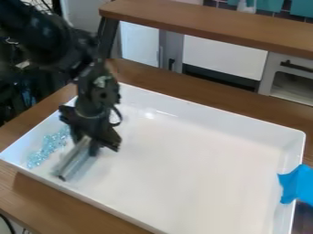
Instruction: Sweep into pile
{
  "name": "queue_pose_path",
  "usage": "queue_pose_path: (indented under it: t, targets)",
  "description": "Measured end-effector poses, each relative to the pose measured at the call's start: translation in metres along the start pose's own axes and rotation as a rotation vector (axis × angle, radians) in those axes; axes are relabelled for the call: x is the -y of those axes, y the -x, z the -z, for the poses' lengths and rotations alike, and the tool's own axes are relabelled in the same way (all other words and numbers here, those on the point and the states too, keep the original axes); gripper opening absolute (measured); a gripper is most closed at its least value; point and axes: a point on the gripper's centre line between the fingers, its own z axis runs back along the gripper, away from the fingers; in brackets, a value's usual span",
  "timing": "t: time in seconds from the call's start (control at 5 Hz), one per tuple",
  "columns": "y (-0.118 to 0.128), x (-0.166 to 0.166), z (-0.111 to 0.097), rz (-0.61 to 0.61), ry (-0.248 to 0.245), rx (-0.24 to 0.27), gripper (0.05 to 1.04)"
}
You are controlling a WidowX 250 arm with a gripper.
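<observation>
Pinching a silvery bar (pixel 73 162) at lower left, the gripper (pixel 87 143) hangs beside pale-blue beads (pixel 44 151) in the white tray (pixel 196 164).

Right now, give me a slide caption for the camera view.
The gripper holds a gray bar beside small pale blue pieces in a white tray.

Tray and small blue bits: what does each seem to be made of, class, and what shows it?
Tray: probably hard plastic, glossy; light glints off its smooth white surface.
Blue bits: glass or clear plastic, shiny; they sparkle and look see-through.
</observation>
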Motion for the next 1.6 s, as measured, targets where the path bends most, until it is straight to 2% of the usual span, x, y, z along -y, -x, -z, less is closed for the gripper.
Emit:
queue_pose_path:
  t: [0.4, 0.6, 0.8, 1.0, 1.2, 1.4, 1.6]
  targets:
    - [0.001, -0.018, 0.004, 0.012, -0.016, 0.015, 0.381]
    - [0.000, -0.010, 0.000, -0.021, 0.007, 0.014, 0.381]
    - [-0.014, 0.010, -0.021, -0.116, 0.103, -0.015, 0.381]
    - [-0.048, 0.019, -0.054, -0.222, 0.191, -0.024, 0.381]
    - [-0.075, 0.036, -0.059, -0.336, 0.222, -0.079, 0.381]
    - [-0.093, 0.047, -0.036, -0.481, 0.178, -0.145, 0.381]
    - [-0.098, 0.050, -0.018, -0.595, 0.149, -0.195, 0.381]
